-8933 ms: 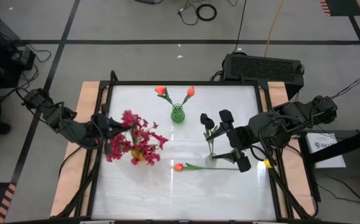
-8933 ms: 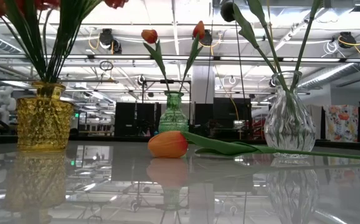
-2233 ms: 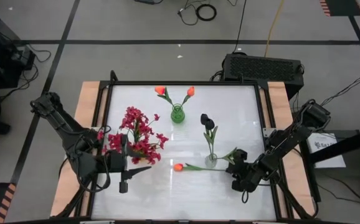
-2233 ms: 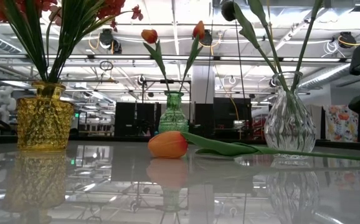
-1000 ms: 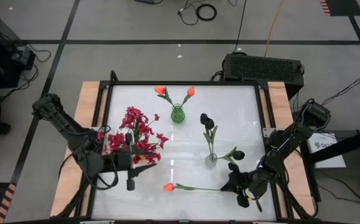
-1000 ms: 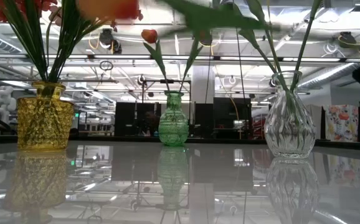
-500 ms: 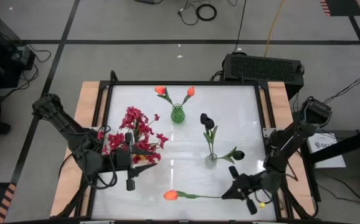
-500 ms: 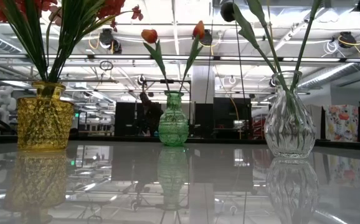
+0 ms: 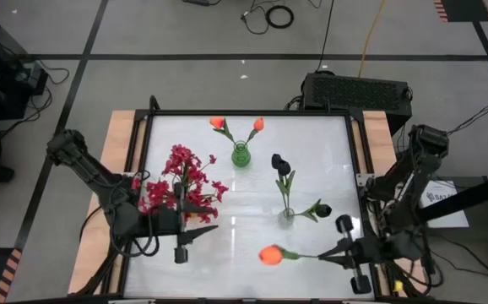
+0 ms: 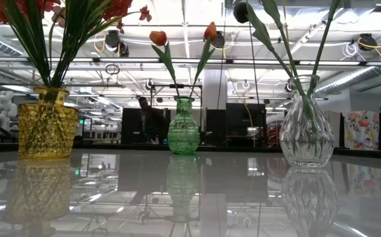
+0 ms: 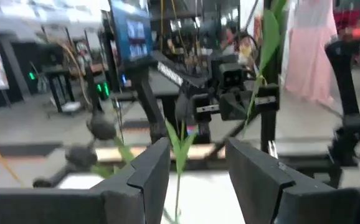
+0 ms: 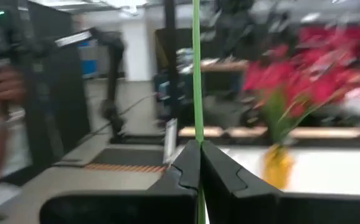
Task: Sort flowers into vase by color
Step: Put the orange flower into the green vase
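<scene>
An orange tulip bud (image 9: 269, 254) on a long green stem hangs over the table's near right part, with my right gripper (image 9: 338, 251) shut on the stem. It does not show in the low view. My left gripper (image 9: 206, 228) stands open by the near left, beside the yellow vase (image 10: 45, 125) of crimson sprays (image 9: 181, 190); nothing is between its fingers (image 11: 149, 171). Two orange tulips (image 9: 219, 123) stand in the green vase (image 9: 241, 154). Black blooms (image 9: 279, 162) stand in the clear vase (image 9: 286, 215). My right gripper pinches the tulip's green stem (image 12: 197, 134) between its two shut fingers, near the end away from the bud. The fingers come level from the table's right. The stem runs on ahead of them toward the left, and the whole flower is lifted clear of the table.
The three vases stand in a loose row across the table's middle (image 10: 182, 127), (image 10: 306, 131). The glossy white tabletop (image 9: 227, 279) is bare along the near edge under the held tulip. A dark box (image 9: 358, 89) sits beyond the far right corner.
My right gripper has risen with the tulip, drawn toward the table's right edge and rolled its wrist. The flower has gone up with it, out of the low view, its bud shifted to the right and still pointing left.
</scene>
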